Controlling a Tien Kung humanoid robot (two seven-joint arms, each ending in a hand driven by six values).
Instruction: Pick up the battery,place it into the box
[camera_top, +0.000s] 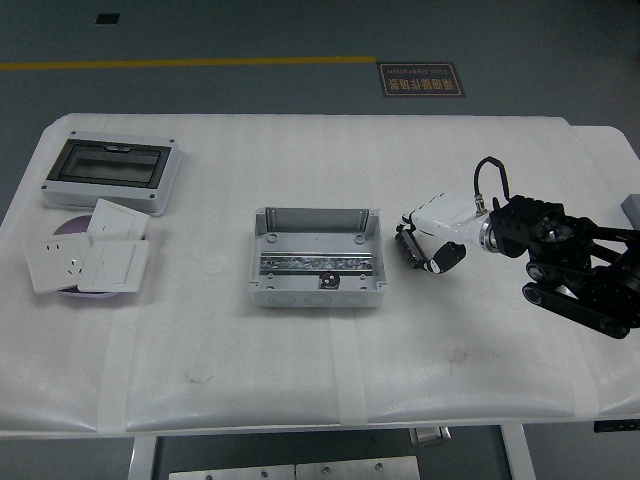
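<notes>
A grey open box (318, 258) sits at the table's middle, with a metal rail across its floor. A small dark round thing (322, 280) lies on the front of that rail; I cannot tell if it is the battery. No battery shows elsewhere on the table. My right hand (425, 245), white-backed with black digits, hovers just right of the box's right wall, palm turned toward the box. Its underside is hidden, so anything in it is out of sight. The black right arm (575, 265) reaches in from the right edge.
A grey enclosure with a dark clear lid (112, 172) stands at the back left. In front of it, white socket and switch plates (88, 258) lie on a purple dish. A grey object (631, 208) peeks in at the right edge.
</notes>
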